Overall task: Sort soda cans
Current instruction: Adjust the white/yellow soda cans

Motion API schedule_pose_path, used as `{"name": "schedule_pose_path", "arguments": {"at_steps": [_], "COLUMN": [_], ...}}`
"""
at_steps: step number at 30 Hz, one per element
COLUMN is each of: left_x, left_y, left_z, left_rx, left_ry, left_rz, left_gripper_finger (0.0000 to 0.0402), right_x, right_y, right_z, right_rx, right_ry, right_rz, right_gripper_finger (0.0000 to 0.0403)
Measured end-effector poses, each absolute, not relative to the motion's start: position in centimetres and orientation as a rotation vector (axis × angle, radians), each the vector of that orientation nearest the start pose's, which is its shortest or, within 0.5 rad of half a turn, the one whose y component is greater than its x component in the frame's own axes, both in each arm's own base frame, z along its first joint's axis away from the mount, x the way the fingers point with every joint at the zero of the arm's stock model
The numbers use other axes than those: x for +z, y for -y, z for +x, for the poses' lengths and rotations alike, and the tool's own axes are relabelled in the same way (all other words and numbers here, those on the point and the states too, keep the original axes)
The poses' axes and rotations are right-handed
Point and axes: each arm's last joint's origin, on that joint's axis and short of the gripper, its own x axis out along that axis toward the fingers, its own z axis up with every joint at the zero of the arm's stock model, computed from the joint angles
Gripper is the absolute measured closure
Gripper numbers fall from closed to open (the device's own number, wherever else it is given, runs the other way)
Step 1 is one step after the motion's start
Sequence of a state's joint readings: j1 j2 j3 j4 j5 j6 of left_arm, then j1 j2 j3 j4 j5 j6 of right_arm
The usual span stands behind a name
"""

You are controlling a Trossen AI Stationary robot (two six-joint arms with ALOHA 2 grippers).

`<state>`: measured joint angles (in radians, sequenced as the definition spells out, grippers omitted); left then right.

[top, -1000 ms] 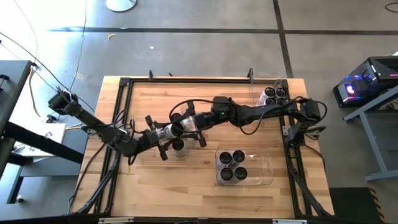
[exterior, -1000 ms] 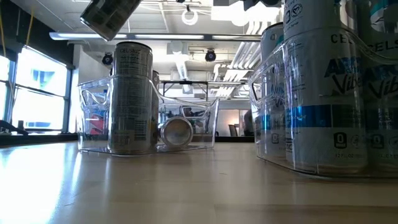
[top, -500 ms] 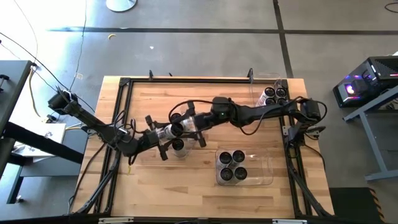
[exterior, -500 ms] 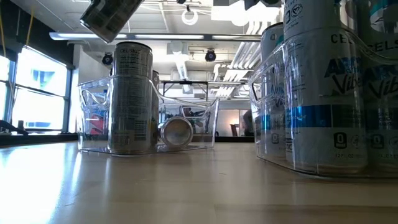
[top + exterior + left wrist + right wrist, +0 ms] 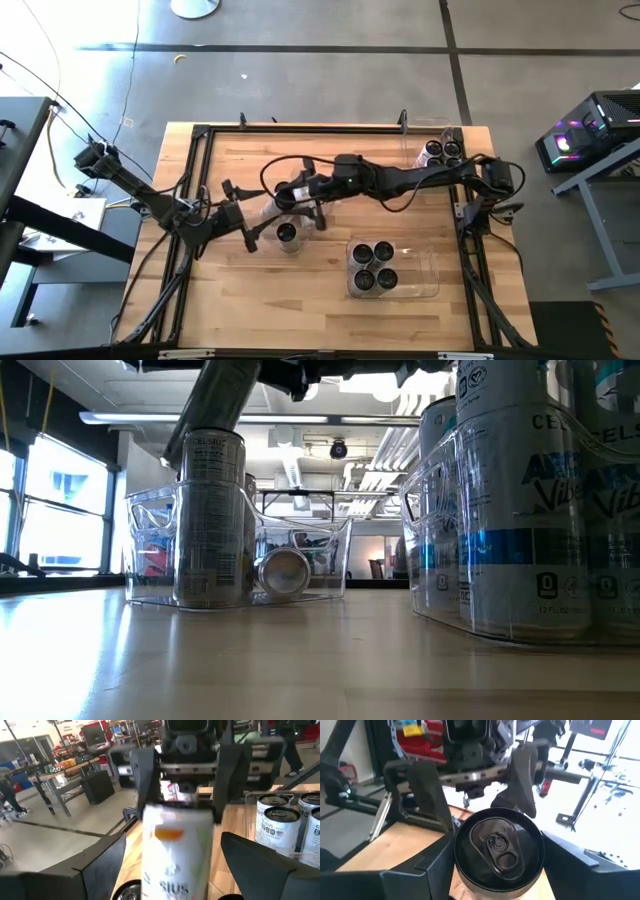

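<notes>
A white soda can (image 5: 175, 855) with an orange mark hangs above the table's middle, and my right gripper (image 5: 292, 196) is shut on it. The can's dark top (image 5: 497, 845) faces the right wrist camera. My left gripper (image 5: 245, 214) stands open just left of the can. In the left wrist view its fingers (image 5: 100, 870) flank the can's bottom end with a gap on each side. Below, a clear bin (image 5: 300, 240) holds an upright can (image 5: 212, 515) and one lying on its side (image 5: 283, 572). My right gripper pinches the can's side walls near its top end (image 5: 470, 892) between its two fingers. The fingers (image 5: 141, 775) come about level from the table's right side and lie along the can. The can is lifted clear above the middle bin and slants in the low view (image 5: 215, 410).
A clear bin (image 5: 425, 272) with several upright cans stands near the right front; it fills the right of the low view (image 5: 520, 510). Another bin (image 5: 440, 150) with cans sits at the far right corner. Black frame rails (image 5: 200, 135) edge the table.
My left gripper has opened, let go of the can and drawn back toward the table's left edge. The can stays in my right gripper, and in the low view it has tipped steeper and come lower over the middle bin.
</notes>
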<state>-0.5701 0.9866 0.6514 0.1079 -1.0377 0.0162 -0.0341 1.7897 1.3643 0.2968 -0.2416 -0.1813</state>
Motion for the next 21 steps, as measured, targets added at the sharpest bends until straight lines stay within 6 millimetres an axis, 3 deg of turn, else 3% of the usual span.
{"name": "schedule_pose_path", "arguments": {"at_steps": [7,13,21], "left_x": [27.3,26.3,26.2], "left_y": [8.9,8.5,8.1], "left_z": [19.4,20.5,20.8], "left_rx": [0.475,0.514,0.498], "left_ry": [-0.216,-0.25,-0.241], "left_rz": [0.291,0.286,0.193], "left_gripper_finger": [0.0078,0.008,0.0133], "right_x": [31.0,29.8,30.9], "right_y": [0.7,0.7,0.7], "right_z": [42.8,44.1,44.6], "right_rx": [0.224,0.23,0.222], "right_ry": [-0.103,-0.176,-0.183], "right_rz": [-0.155,-0.148,-0.154], "right_gripper_finger": [0.0164,0.0164,0.0164]}}
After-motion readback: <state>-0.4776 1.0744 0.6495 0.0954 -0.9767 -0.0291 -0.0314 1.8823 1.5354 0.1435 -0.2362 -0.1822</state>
